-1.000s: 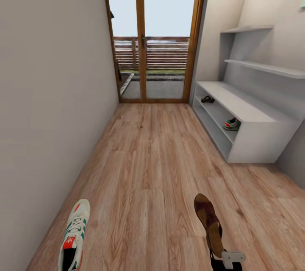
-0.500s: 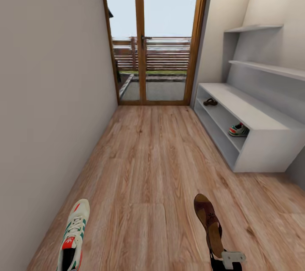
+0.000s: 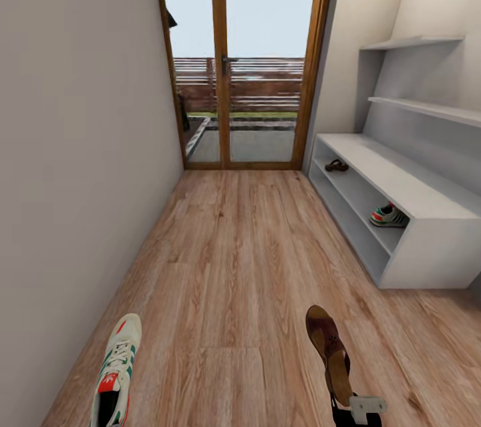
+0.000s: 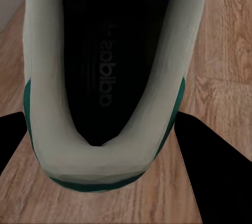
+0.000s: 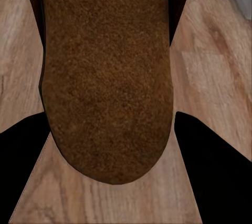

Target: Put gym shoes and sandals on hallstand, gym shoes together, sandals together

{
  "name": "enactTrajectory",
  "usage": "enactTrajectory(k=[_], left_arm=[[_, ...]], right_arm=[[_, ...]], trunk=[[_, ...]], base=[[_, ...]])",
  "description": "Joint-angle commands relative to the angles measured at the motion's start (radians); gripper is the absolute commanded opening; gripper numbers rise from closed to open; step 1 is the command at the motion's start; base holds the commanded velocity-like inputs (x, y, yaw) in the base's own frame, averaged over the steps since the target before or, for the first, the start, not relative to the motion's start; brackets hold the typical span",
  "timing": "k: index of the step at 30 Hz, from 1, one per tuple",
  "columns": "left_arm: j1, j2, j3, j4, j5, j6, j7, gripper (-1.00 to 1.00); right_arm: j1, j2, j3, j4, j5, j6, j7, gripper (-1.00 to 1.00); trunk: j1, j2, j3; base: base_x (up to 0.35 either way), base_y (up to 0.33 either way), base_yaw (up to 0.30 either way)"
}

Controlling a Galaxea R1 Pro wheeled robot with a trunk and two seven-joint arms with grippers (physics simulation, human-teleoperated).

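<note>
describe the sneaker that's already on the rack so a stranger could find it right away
Look at the pale grey hallstand along the right wall. On its upper open shelf, at the near end, sits the sneaker: white with green stripes and a red-orange patch. The only other thing on that shelf is a flat dark brown sandal at the far end, by the door.

The white lace-up sneaker with green stripes and a red-orange tongue patch (image 3: 115, 373) sits at seven o'clock. At five o'clock is the dark brown sandal with a tan insole (image 3: 330, 351). The light brown, grained wood-plank floor (image 3: 234, 260) runs to the pale grey shoe rack (image 3: 427, 253) at three o'clock.
</note>
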Motion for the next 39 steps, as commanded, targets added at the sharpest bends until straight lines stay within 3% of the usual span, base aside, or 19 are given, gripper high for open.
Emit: enactTrajectory(k=[1,39], left_arm=[[-0.001,-0.001,0.009,0.0,-0.008,-0.004,-0.005,-1.0],[-0.001,0.0,0.007,0.0,-0.008,-0.004,-0.005,-1.0]], right_arm=[[-0.001,0.0,0.001,0.001,0.009,-0.001,-0.009,-1.0],[-0.001,0.001,-0.002,-0.003,0.005,-0.001,-0.011,-1.0]], trunk=[[0.0,0.0,-0.001],[0.0,0.0,-0.001]], base=[[0.34,0.0,0.0],[0.34,0.0,0.0]])
